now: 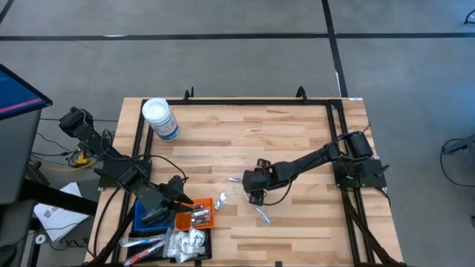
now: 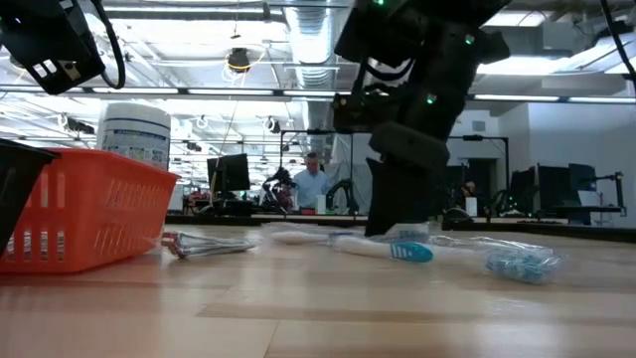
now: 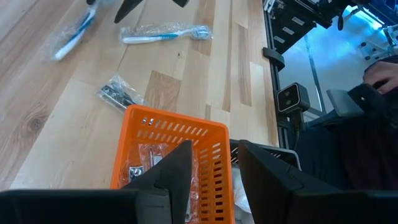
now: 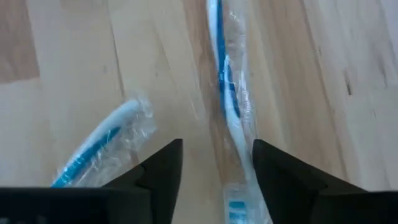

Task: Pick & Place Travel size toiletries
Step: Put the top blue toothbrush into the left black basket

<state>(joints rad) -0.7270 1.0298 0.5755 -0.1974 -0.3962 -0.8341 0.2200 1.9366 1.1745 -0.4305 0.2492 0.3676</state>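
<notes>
Right gripper [image 4: 211, 180] jaws apart over slim crinkly-wrapped toothbrush [image 4: 230, 106] on pale wood; left gripper [image 3: 211, 180] jaws apart above ribbed orange basket [image 3: 186, 143].

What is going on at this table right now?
Two robot arms are sorting wrapped toiletries into trays. The right gripper, jaws open, hovers low over a wrapped toothbrush at mid-table, not yet grasping it. The left gripper, jaws open, hangs over the orange tray, which already holds packets.
</notes>
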